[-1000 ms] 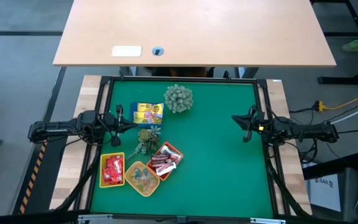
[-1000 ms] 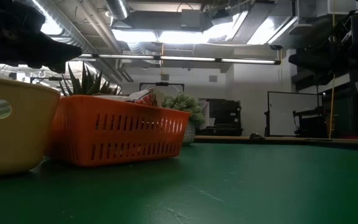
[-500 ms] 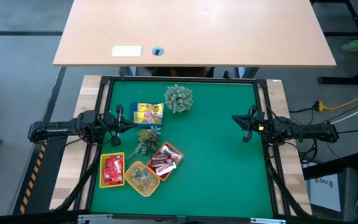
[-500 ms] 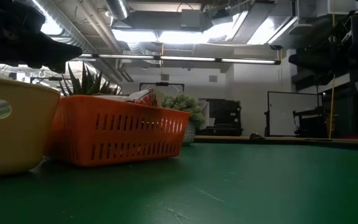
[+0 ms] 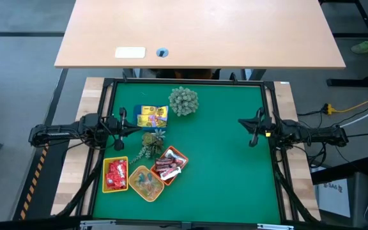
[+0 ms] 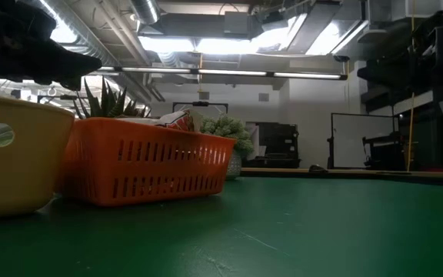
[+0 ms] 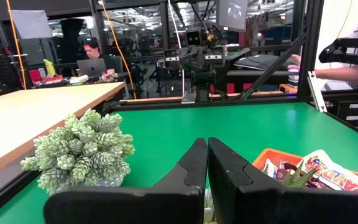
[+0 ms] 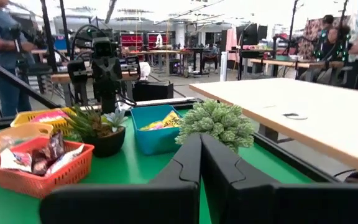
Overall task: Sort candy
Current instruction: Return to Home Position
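Observation:
The candy lies in several small trays on the left half of the green table: red packets (image 5: 115,174) in a yellow tray, clear greenish pieces (image 5: 145,183) in a rounder yellow tray, dark brown bars (image 5: 170,164) in an orange tray, and yellow packets (image 5: 151,115) in a teal tray. My left gripper (image 5: 133,130) hangs shut at the table's left edge, between the teal tray and the lower trays, and touches nothing. In its own view the left gripper (image 7: 207,142) has its fingers together. My right gripper (image 5: 245,122) waits shut at the right edge, far from the candy, and its fingers also meet in the right wrist view (image 8: 200,137).
A spiky pale green plant ball (image 5: 183,101) stands near the far edge, and a small potted succulent (image 5: 152,142) stands among the trays. The green mat's right half (image 5: 229,172) is bare. A wooden desk (image 5: 200,32) lies beyond the far edge. People sit in the room behind.

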Robot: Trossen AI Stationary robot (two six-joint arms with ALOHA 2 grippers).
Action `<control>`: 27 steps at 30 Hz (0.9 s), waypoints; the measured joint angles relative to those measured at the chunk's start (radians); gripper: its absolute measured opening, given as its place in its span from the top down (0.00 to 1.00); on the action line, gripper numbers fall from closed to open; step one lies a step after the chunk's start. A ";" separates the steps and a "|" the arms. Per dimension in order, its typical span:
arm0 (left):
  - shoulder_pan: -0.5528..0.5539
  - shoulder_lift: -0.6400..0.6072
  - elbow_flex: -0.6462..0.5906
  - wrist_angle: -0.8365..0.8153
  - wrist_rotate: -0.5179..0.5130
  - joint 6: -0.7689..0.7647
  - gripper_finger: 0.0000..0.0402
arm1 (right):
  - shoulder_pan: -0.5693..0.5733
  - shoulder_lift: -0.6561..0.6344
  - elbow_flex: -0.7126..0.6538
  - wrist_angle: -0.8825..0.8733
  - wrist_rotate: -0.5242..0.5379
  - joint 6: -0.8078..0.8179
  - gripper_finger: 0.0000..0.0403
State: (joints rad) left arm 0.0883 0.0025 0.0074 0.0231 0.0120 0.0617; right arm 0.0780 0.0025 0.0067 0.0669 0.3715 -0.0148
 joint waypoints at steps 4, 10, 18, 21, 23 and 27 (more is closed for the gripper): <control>0.000 0.000 0.000 0.000 0.000 0.000 1.00 | 0.000 0.000 0.000 -0.005 -0.051 -0.075 0.98; 0.000 0.000 0.000 0.000 0.000 0.000 1.00 | 0.000 0.000 0.000 -0.018 -0.165 -0.122 0.98; 0.000 0.000 0.000 0.000 0.000 0.000 1.00 | 0.000 0.000 0.000 -0.021 -0.183 -0.122 0.98; 0.000 0.000 0.000 0.000 0.000 0.000 1.00 | 0.000 0.000 0.000 -0.019 -0.183 -0.122 0.98; 0.000 0.000 0.000 0.000 0.000 0.000 1.00 | 0.000 0.000 0.000 -0.019 -0.183 -0.122 0.98; 0.000 0.000 0.000 0.000 0.000 0.000 1.00 | 0.000 0.000 0.000 -0.018 -0.182 -0.122 0.98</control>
State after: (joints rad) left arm 0.0883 0.0025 0.0074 0.0231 0.0121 0.0620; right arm 0.0780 0.0025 0.0071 0.0486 0.1890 -0.1368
